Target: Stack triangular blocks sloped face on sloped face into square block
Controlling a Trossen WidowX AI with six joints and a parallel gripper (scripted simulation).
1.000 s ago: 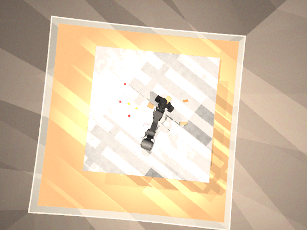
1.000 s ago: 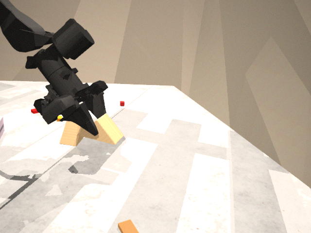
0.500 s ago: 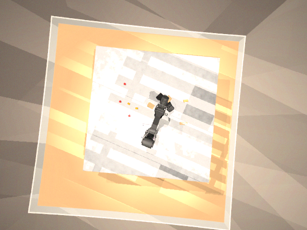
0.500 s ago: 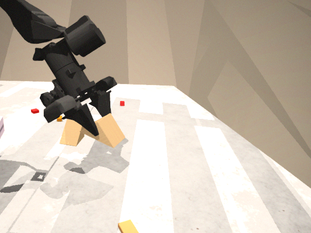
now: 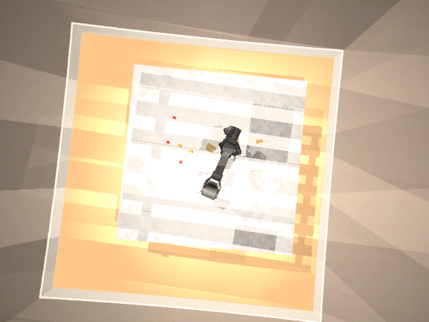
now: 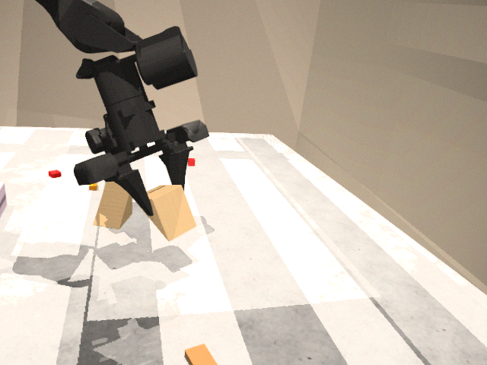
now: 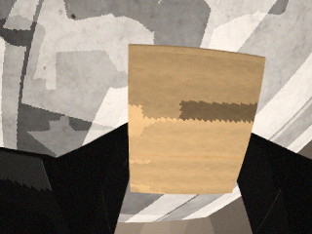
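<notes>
My gripper (image 6: 167,200) (image 7: 182,132) is shut on a tan triangular block (image 6: 173,214) (image 7: 190,156). The fingers press on two opposite sides of it. The block is tilted, with a narrow edge pointing down, and hangs above the table, apart from its shadow. In the top view the arm hides almost all of it. The other tan triangular block (image 5: 210,147) (image 6: 112,206) stands on the table, to the left of the held block in the exterior view. A finger overlaps its upper right there; whether they touch cannot be told. It is not seen in the wrist view.
Small red cubes (image 5: 174,117) (image 5: 167,141) (image 5: 180,162) and yellow pieces (image 5: 179,145) (image 5: 190,151) lie left of the arm in the top view. An orange block (image 5: 259,141) (image 6: 200,354) and a pale flat block (image 5: 256,172) lie to its right.
</notes>
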